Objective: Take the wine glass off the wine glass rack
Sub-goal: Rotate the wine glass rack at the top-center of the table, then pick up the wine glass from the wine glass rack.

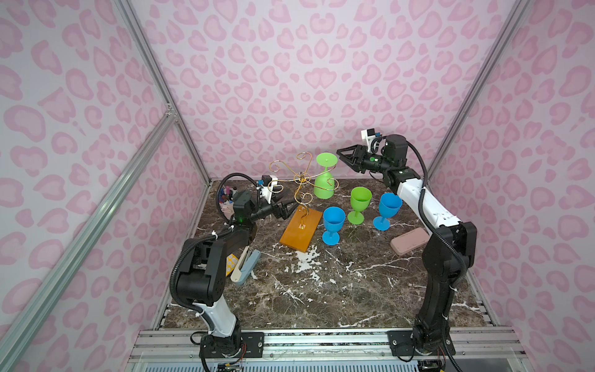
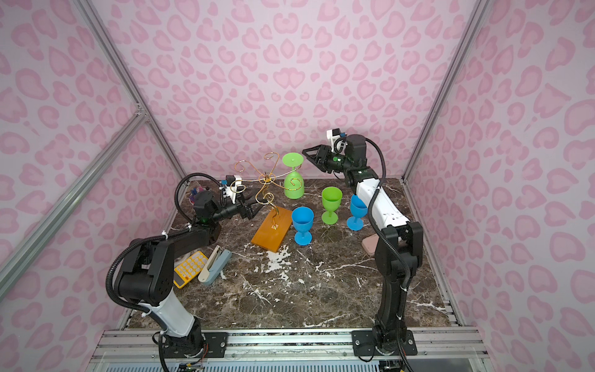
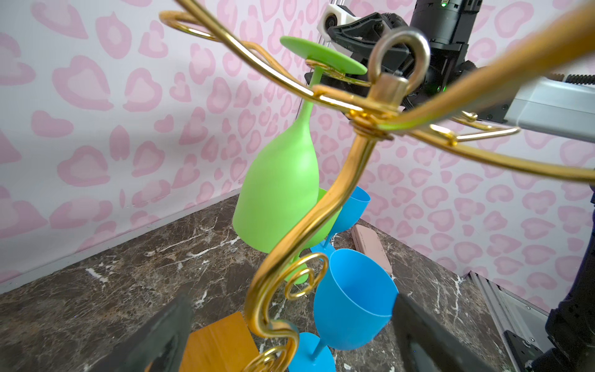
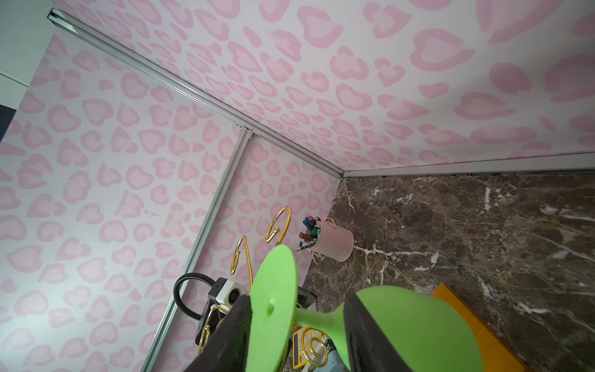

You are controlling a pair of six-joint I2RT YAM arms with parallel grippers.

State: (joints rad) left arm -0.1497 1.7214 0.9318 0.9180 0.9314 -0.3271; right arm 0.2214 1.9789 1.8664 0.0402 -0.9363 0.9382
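The inverted green plastic wine glass [image 1: 324, 185] hangs bowl-down from the gold wire wine glass rack [image 3: 388, 88], its foot between the nearer right gripper [image 1: 342, 156]'s half-spread, unclamped jaws.

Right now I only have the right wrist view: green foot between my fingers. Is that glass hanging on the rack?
Observer: Yes. In both top views the green wine glass hangs upside down, foot up, from one arm of the wine glass rack.
Operator: Left arm?
Observer: The left fingers are open, one on each side of the rack's stem, with a gap on both sides.
Operator: What's on the table near the rack?
Observer: Three glasses stand upright on the table: the blue glass by the base, the upright green glass and the blue glass by the right arm.
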